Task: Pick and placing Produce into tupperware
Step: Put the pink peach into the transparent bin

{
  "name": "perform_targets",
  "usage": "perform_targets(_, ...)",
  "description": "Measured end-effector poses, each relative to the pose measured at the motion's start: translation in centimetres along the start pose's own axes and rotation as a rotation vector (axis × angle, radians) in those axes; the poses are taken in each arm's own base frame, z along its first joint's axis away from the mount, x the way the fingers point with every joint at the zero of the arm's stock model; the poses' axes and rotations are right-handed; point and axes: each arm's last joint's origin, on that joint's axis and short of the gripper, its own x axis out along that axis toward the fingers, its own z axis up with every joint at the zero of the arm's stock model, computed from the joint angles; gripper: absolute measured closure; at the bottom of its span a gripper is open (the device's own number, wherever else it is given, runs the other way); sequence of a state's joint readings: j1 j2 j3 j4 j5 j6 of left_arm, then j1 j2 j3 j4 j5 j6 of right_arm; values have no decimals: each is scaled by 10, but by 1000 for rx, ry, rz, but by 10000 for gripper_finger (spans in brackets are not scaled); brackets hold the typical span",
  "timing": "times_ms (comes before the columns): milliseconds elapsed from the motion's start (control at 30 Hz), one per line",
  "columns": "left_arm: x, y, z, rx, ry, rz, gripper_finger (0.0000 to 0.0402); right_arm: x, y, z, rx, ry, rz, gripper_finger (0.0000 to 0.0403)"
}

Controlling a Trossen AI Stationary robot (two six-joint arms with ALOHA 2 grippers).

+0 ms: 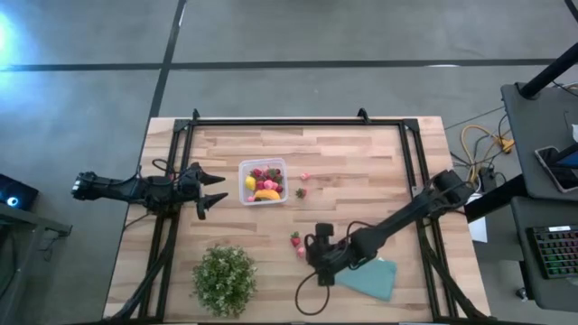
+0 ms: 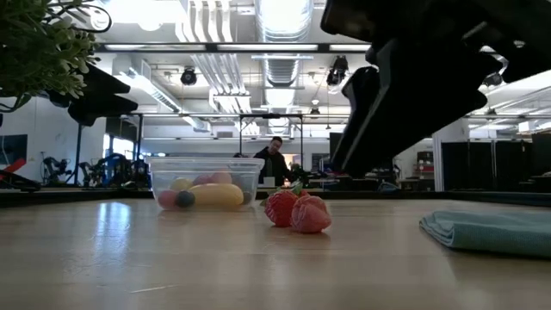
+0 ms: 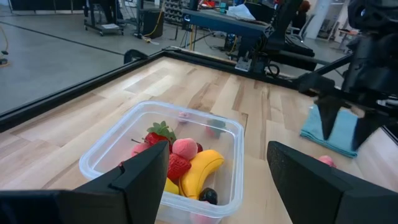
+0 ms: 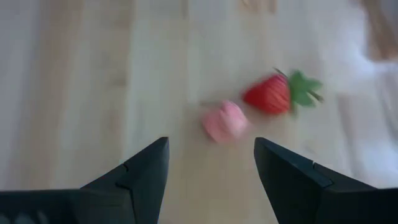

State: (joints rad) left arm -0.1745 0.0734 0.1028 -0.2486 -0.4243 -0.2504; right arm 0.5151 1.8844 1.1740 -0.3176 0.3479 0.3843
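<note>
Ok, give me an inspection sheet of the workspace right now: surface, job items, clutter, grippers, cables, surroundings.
Surface: wooden table inside a black frame.
Job's things: tupperware holds a banana, red and pink fruits and a yellow round fruit. Loose on the table: a red strawberry beside a pink fruit, and two more small fruits beside the tupperware.
Clutter: potted plant; teal cloth.
Grippers: left gripper open and empty, beside the tupperware; right gripper open and empty, by the loose pair.
Cables: yellow cables off the table.
Surroundings: a person far behind; a keyboard on a side desk.
</note>
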Motion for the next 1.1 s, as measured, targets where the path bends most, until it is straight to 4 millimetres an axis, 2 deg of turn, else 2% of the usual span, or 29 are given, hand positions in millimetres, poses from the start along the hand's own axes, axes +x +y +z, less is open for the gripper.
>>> perform_targets(100, 0, 0, 0, 0, 0, 0, 143, 7, 4, 3, 18, -43, 26, 174)
perform_targets(267, 0, 0, 0, 0, 0, 0, 143, 23, 8, 1, 38, -10, 10, 174)
perform_targets(633, 0, 0, 0, 0, -1, 0, 143, 45, 11, 24, 86, -2, -39, 174)
perform_targets(733, 0, 0, 0, 0, 0, 0, 143, 51, 13, 23, 73, 33, -54, 174)
perform_targets(1100, 0, 0, 0, -1, -1, 0, 143, 53, 12, 26, 76, 35, -58, 174)
